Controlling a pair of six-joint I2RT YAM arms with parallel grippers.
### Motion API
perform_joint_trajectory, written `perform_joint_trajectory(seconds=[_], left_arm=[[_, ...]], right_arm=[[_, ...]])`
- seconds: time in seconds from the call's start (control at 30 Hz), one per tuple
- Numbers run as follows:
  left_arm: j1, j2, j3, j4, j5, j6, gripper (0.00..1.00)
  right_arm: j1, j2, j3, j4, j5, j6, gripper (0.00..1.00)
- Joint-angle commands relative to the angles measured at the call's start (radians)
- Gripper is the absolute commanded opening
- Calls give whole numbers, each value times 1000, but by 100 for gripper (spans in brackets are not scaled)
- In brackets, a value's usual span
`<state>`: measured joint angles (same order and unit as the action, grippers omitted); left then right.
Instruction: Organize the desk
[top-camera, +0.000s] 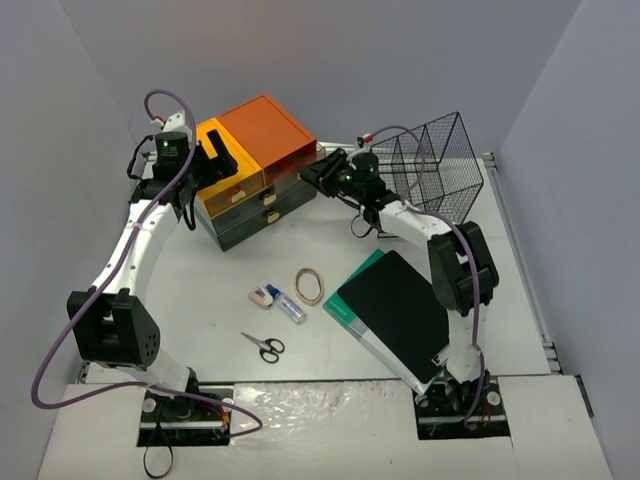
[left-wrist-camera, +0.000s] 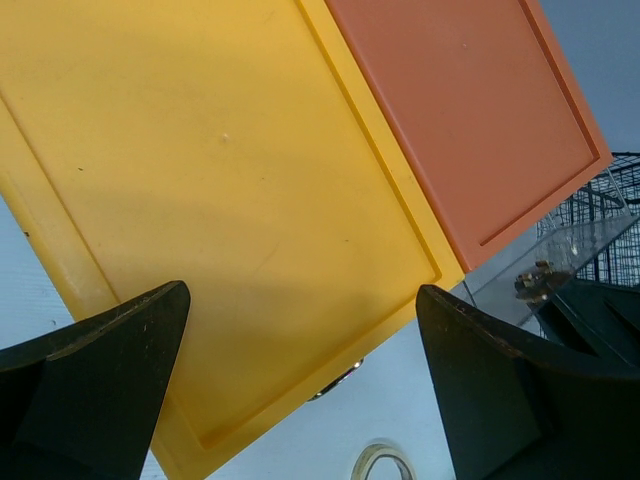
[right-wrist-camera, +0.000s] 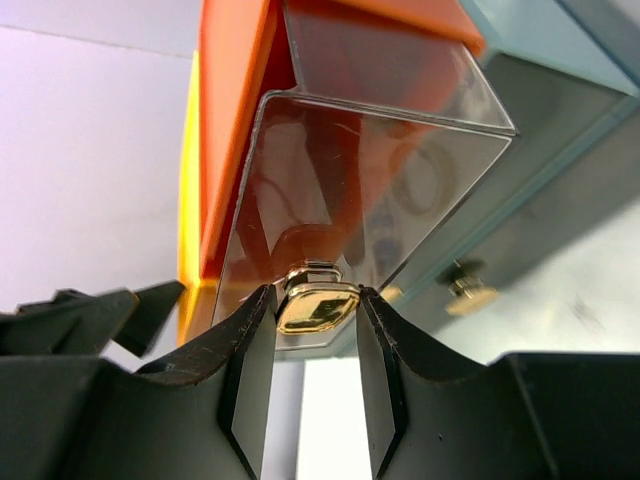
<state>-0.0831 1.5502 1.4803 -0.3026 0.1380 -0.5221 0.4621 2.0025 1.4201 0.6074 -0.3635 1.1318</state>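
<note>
On the white desk (top-camera: 200, 300) stands a drawer chest (top-camera: 262, 205) with a yellow top section (left-wrist-camera: 220, 200), an orange one (left-wrist-camera: 460, 110) and dark green drawers below. My left gripper (top-camera: 218, 158) hovers open over the yellow section, and its fingertips (left-wrist-camera: 150, 320) hold nothing. My right gripper (top-camera: 314, 172) is at the front of the orange section. In the right wrist view its jaws are shut on the gold drawer handle (right-wrist-camera: 318, 306) of a clear drawer front (right-wrist-camera: 380, 190).
A black wire basket (top-camera: 438, 165) stands at the back right. Loose on the desk lie a tape ring (top-camera: 309, 285), an eraser (top-camera: 261, 295), a blue-capped tube (top-camera: 289, 305), scissors (top-camera: 264, 346) and a black clipboard on a green book (top-camera: 395, 312).
</note>
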Motion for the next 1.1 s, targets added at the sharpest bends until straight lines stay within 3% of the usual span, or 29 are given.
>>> perform_joint_trajectory(seconds=[0.0,0.47,0.57,0.63,0.77,1.07], left_arm=[[14,-11,-11,-115,-17,10,97],[19,-12,-9,-125,-20,19,97],[19,-10,-8,-125,-21,19,97],[20,-10,-6,-127,-21,19,97],[20,-8,-3,-131,-21,20,97],[20,-7,11,-147,-32,34,97]], right_arm=[[9,-131,-60,-141,50,-139,0],[33,-251,-153,-373,133,-236,0],[37,-255,-143,-390,161,-276,43],[43,-254,-124,-423,175,-297,61],[60,-270,-97,-472,201,-326,74],[134,-418,-119,-591,293,-403,77]])
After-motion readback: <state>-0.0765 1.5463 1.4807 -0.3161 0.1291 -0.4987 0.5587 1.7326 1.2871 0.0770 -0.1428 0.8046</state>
